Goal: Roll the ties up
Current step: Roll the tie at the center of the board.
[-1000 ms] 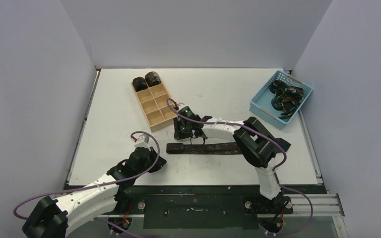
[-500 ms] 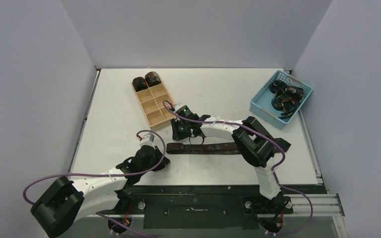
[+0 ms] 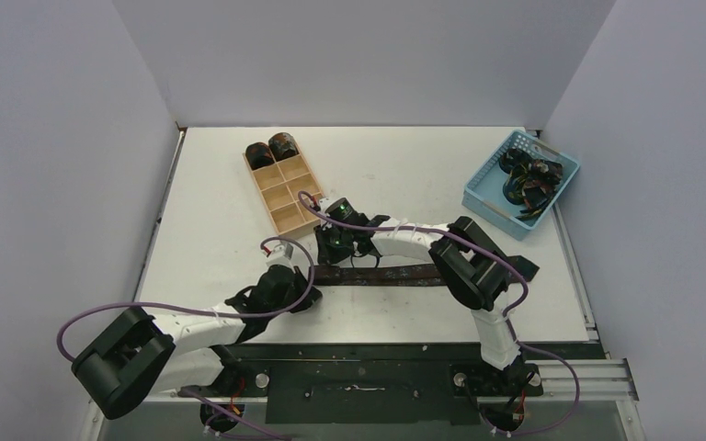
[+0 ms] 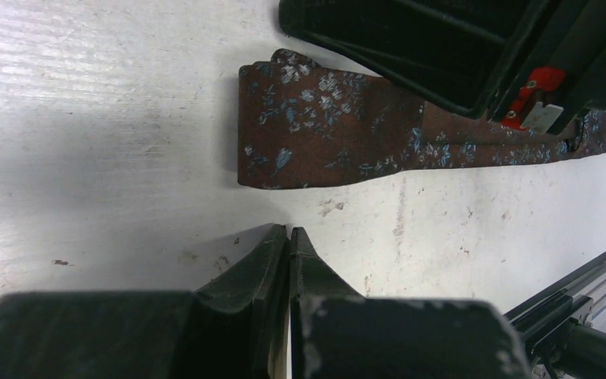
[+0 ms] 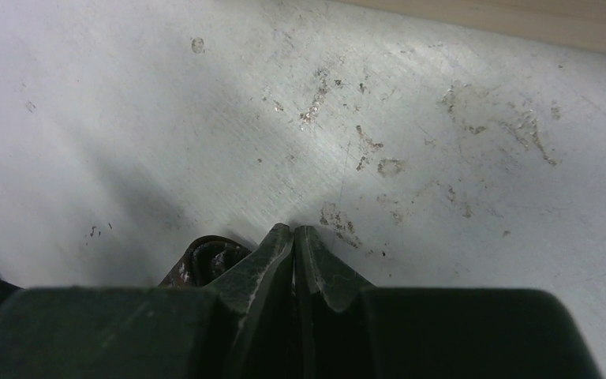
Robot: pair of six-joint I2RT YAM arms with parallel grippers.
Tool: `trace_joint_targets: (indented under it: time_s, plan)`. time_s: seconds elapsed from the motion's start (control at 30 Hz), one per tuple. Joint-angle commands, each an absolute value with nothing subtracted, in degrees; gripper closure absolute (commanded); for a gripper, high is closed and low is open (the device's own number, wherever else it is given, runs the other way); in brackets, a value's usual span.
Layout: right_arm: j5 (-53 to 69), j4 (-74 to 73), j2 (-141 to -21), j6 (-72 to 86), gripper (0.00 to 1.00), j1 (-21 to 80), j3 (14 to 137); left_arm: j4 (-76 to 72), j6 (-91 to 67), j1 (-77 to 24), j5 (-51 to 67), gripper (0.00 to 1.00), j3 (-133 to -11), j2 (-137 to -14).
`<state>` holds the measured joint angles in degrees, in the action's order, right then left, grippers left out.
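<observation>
One tie [image 3: 386, 274], dark brown with small bluish flecks, lies flat and stretched left to right on the white table. Its blunt left end [image 4: 323, 126] lies just ahead of my left gripper [image 4: 288, 230], which is shut and empty on the table, a short way off the cloth. In the top view the left gripper [image 3: 301, 294] sits at the tie's near left corner. My right gripper [image 5: 293, 229] is shut, tips down on the table at the tie's far edge [image 3: 335, 250]. A curled fold of the tie [image 5: 205, 260] shows beside its left finger.
A tan wooden tray [image 3: 280, 197] stands behind the right gripper, with two dark rolled coils [image 3: 271, 150] in its far compartments. At the back right, a light blue basket [image 3: 478, 197] holds several tangled dark ties [image 3: 529, 179]. Grey walls enclose the table.
The left arm has swung forward and right, bringing its shut gripper up to the tie's left end. The right gripper has closed fully and shifted slightly left.
</observation>
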<state>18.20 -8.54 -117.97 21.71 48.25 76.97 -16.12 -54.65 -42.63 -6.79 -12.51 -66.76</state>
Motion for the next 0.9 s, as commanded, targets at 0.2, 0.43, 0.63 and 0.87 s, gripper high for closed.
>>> trace_joint_targets:
  time_s: [0.2, 0.43, 0.63, 0.87]
  plan:
    - [21.7, -10.3, -117.6, 18.9, 0.93, 48.7, 75.0, -19.8, -53.7, -43.4, -6.5, 1.0, -15.8, -69.7]
    - [23.6, -11.1, -118.1, 18.0, 0.94, 48.7, 74.7, -21.1, -53.7, -43.5, -6.6, 1.0, -16.6, -71.6]
    - [24.3, -12.3, -118.5, 17.6, 0.94, 48.6, 74.6, -21.1, -52.9, -43.5, -6.3, 1.0, -18.3, -73.1]
    - [17.1, -9.3, -113.9, 23.6, 0.93, 45.7, 74.2, -19.5, -52.8, -43.9, -5.2, 1.0, -17.5, -70.8]
